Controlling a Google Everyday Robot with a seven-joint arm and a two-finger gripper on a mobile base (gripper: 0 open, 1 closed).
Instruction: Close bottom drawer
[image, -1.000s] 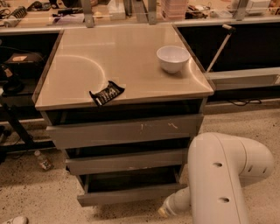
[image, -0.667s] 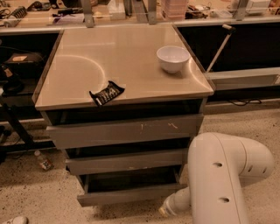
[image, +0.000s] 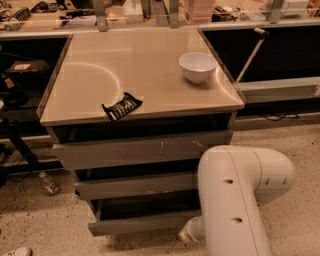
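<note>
Over the last second we see no change: the narrow dull-grey bottom drawer (image: 142, 223) stands as far out as it did, its dark inside open to view. The gripper (image: 185, 235) sits at the low end of the bulky cream robot arm (image: 235, 200), and the drawer's front panel lies just to its left. The pincer is pressed together, but we cannot tell whether it touches the panel. We judge the closing push has not yet taken effect. Above the pincer are the mid-width grey drawer front (image: 135, 185) and the scratched widest one (image: 145, 150). Far beyond it, a white bowl (image: 198, 66) and a black packet (image: 121, 106) rest on the beige cabinet top (image: 145, 50).
</note>
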